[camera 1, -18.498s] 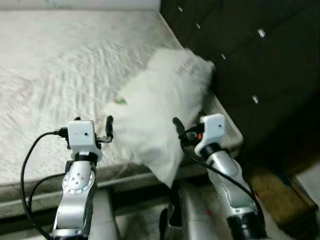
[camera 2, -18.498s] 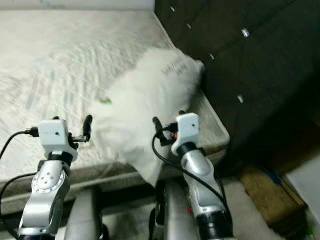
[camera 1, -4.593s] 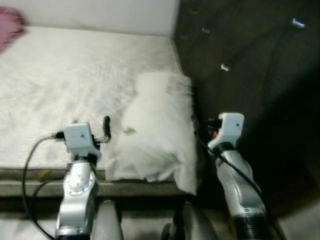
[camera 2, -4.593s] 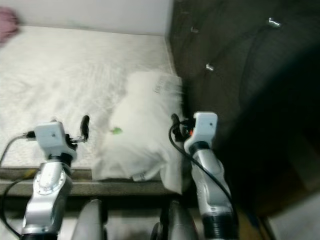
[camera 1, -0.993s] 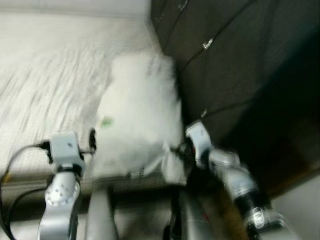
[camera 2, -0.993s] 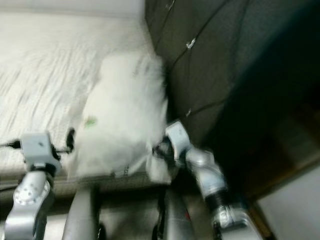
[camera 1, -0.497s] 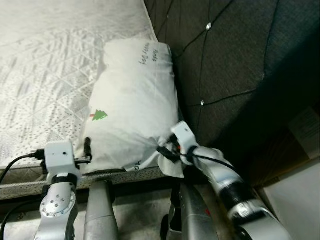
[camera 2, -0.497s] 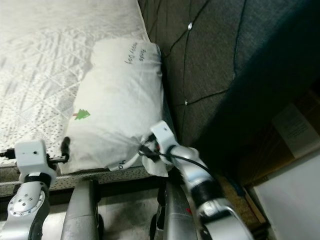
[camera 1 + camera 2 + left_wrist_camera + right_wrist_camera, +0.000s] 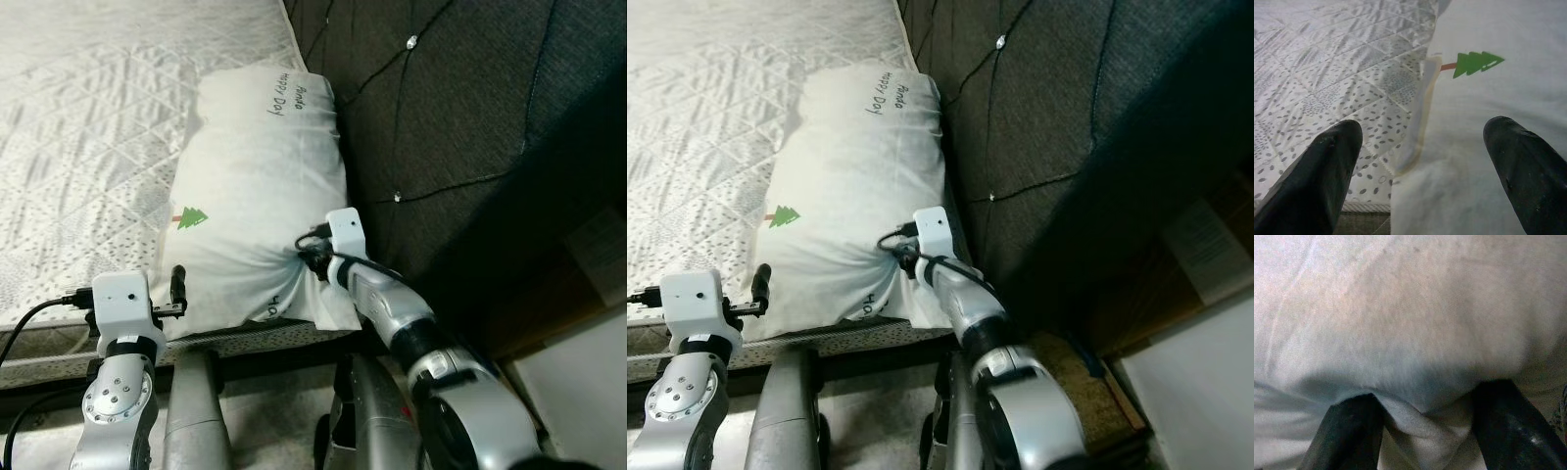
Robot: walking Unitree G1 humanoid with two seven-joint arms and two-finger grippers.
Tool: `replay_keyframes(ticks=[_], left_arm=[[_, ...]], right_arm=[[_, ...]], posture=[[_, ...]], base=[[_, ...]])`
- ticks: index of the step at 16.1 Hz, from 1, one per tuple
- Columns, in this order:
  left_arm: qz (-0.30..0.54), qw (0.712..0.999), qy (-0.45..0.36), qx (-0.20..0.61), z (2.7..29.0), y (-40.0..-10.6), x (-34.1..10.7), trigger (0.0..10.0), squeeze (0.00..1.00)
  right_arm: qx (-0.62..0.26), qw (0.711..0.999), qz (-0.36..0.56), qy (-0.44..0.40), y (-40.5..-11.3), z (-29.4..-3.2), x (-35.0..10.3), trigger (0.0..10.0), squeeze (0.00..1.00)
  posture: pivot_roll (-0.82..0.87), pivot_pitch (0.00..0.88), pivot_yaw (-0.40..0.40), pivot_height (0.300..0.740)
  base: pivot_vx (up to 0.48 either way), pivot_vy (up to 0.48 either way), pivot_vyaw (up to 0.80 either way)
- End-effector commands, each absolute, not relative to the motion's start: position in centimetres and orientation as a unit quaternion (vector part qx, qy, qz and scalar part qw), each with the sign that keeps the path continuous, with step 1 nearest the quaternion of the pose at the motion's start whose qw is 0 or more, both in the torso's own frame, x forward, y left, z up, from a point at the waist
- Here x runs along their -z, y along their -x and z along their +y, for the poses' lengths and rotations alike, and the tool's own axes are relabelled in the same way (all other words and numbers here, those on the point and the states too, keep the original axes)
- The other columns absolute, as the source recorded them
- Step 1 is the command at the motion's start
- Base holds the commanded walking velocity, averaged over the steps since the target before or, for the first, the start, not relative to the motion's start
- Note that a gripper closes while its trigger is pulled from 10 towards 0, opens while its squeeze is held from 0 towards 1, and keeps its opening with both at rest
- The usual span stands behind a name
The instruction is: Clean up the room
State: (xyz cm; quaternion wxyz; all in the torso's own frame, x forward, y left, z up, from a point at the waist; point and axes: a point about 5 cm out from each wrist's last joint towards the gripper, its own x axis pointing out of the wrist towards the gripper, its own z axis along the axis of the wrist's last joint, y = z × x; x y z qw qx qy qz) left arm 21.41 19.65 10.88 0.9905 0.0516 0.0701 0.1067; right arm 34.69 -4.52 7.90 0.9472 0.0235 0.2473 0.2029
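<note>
Here the right gripper [image 9: 1422,418] pinches the pillow [image 9: 260,186].

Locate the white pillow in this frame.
The white pillow lies lengthwise on the mattress, along its right edge against the dark tufted headboard. The right hand presses into its near end, with the left hand near its left corner.

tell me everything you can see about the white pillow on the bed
The pillow is plump, in a soft white fabric case, lying flat along the mattress edge beside the dark tufted headboard. It bears a small green tree print and dark handwriting near its far end. The near end is creased and bunched where the right end effector presses in, cloth gathered between its fingers. The left end effector hovers open at the near left seam.
</note>
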Motion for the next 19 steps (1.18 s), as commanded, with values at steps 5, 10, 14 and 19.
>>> replay_keyframes(ticks=[5,10,14,19], left_arm=[[0.074,0.989,-0.048,-0.116,19.4,-20.8,-10.8,10.0,0.0],[0.07,0.99,-0.045,-0.117,19.2,-21.3,-11.0,10.0,0.0],[0.063,0.99,-0.044,-0.115,19.0,-21.8,-11.2,10.0,0.0],[0.059,0.991,-0.044,-0.114,19.0,-22.2,-11.4,10.0,0.0]], right_arm=[[-0.231,0.949,0.201,-0.072,-36.0,-0.6,-11.6,0.0,0.0],[-0.219,0.943,0.126,-0.215,-37.4,2.1,-17.0,0.0,0.0],[-0.242,0.934,0.131,-0.23,-37.1,3.9,-18.2,0.0,0.0],[-0.332,0.92,0.146,-0.152,-34.2,7.9,-16.4,0.0,0.0]], posture=[[0.15,0.153,-0.174,0.592],[0.16,0.141,-0.179,0.592],[0.16,0.13,-0.178,0.592],[0.17,0.124,-0.175,0.592]], base=[[0.0,0.0,0.0],[0.0,0.0,0.0],[0.0,0.0,0.0],[0.0,0.0,0.0]])
